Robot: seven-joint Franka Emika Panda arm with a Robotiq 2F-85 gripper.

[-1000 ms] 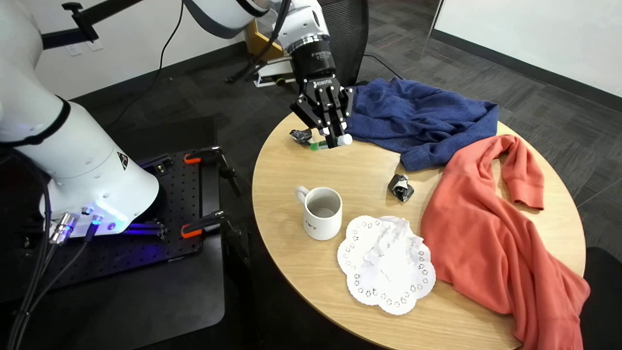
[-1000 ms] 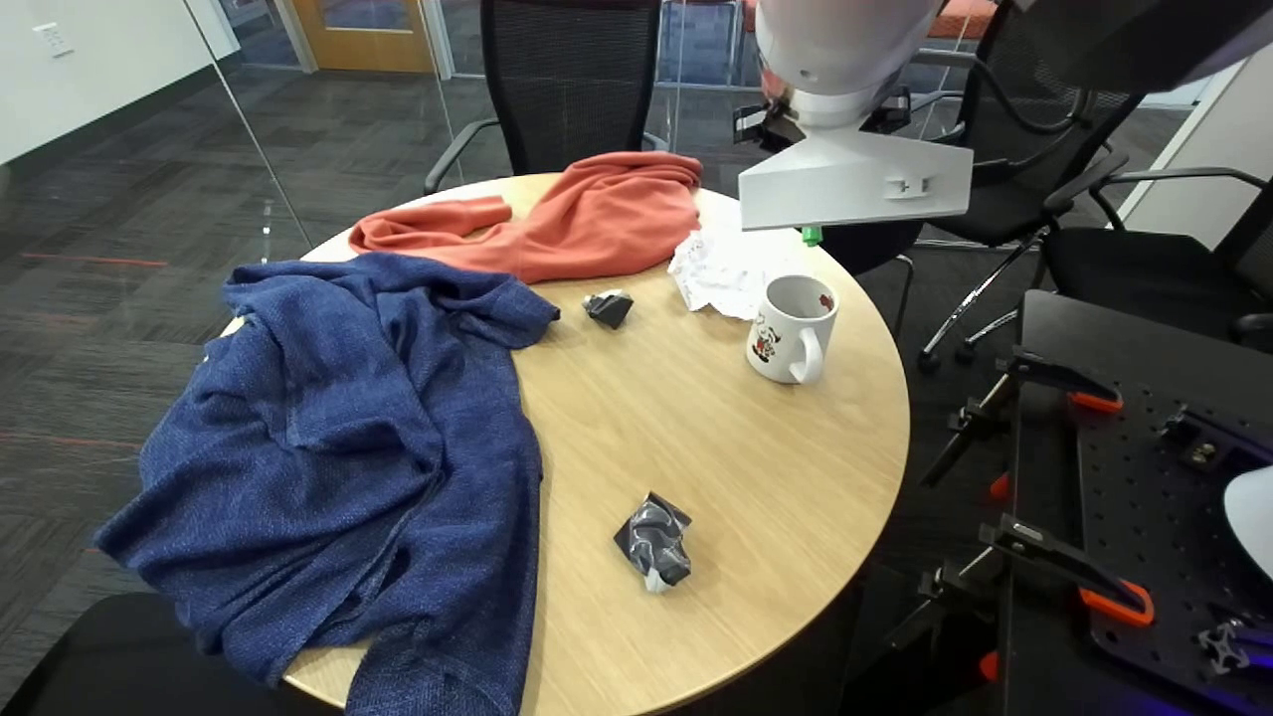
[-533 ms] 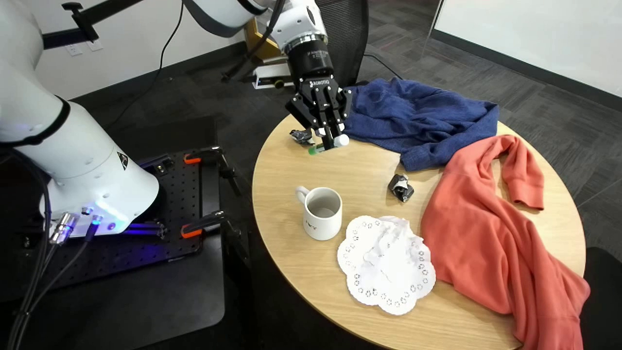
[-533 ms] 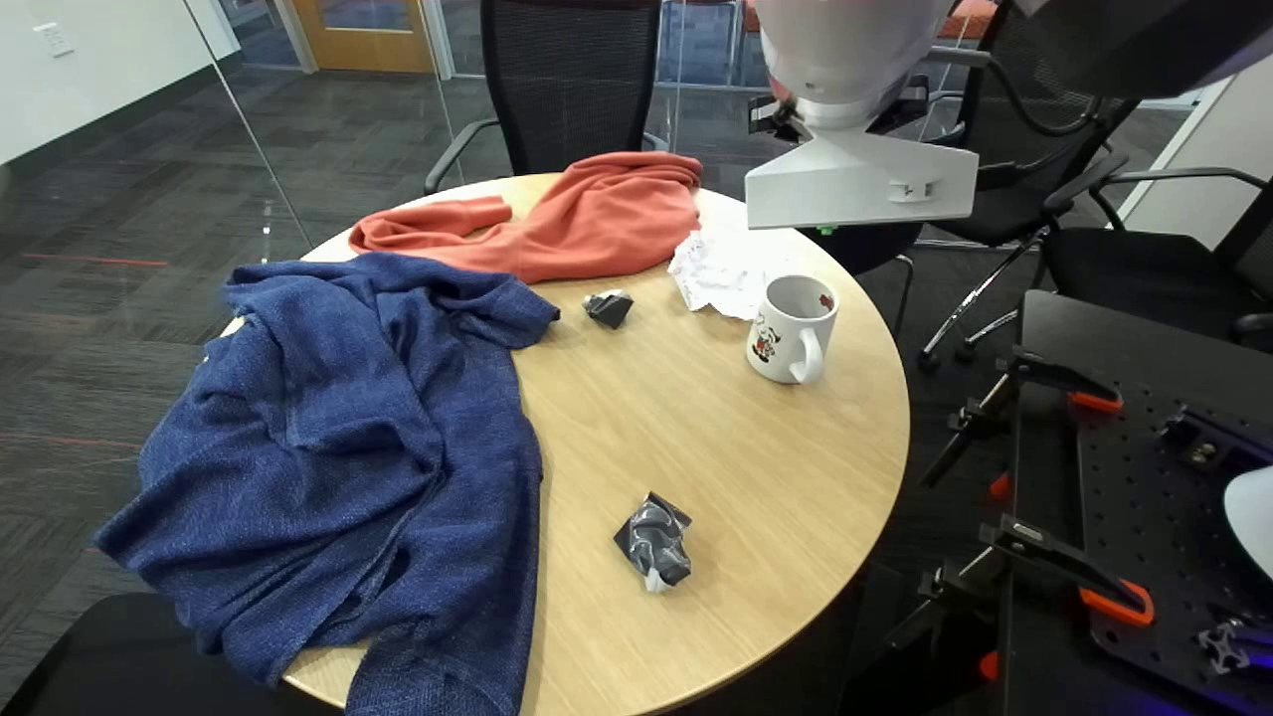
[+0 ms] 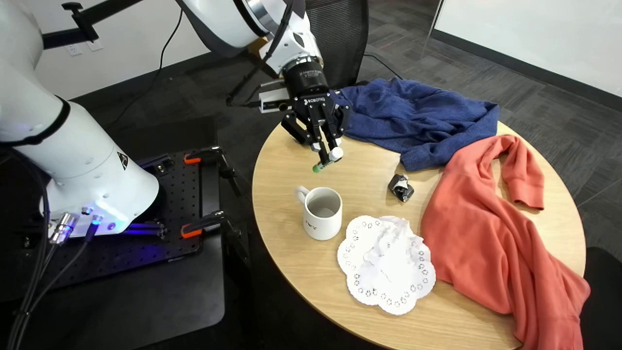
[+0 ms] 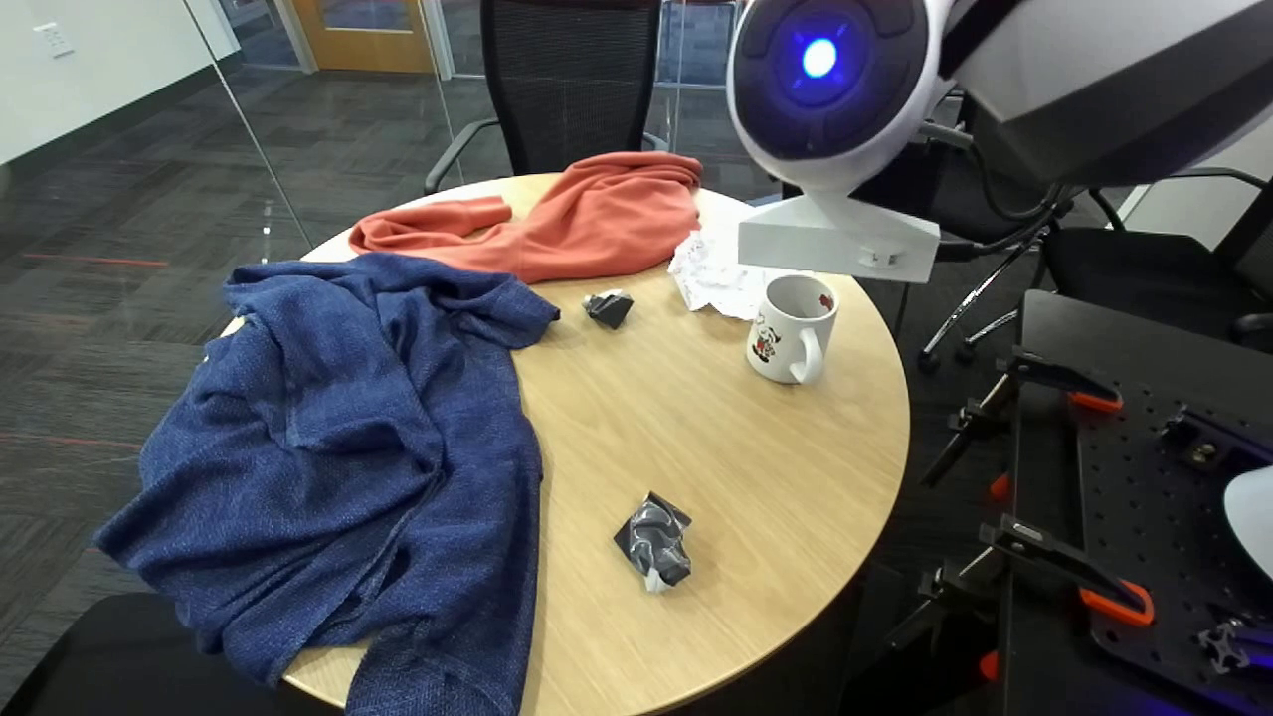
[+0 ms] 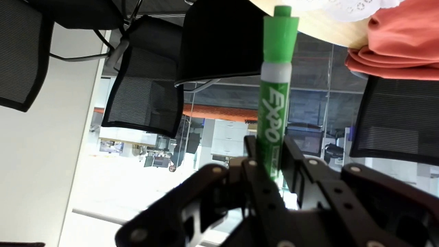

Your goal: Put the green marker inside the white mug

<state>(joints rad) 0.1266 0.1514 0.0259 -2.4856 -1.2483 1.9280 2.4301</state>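
My gripper (image 5: 329,154) is shut on the green marker (image 5: 318,168) and holds it above the table, tilted, green cap down to the left and whitish end up to the right in an exterior view. In the wrist view the marker (image 7: 277,99) stands out from between the fingertips (image 7: 271,147), with its green cap farthest out. The white mug (image 5: 322,227) stands upright on the table, its open top facing up, a little nearer the camera than the marker. It also shows in an exterior view (image 6: 786,343), where the white wrist mount hides the fingers and the marker.
A white lacy doily (image 5: 384,272) lies beside the mug. A crumpled black piece (image 5: 401,188) lies mid-table; another (image 6: 653,542) lies near the edge. A blue garment (image 5: 423,114) and an orange garment (image 5: 491,233) cover the far side of the round table (image 5: 286,272).
My gripper has moved with the marker toward the mug and lower in the picture. The marker has become more tilted. The mug and the other things have not moved.
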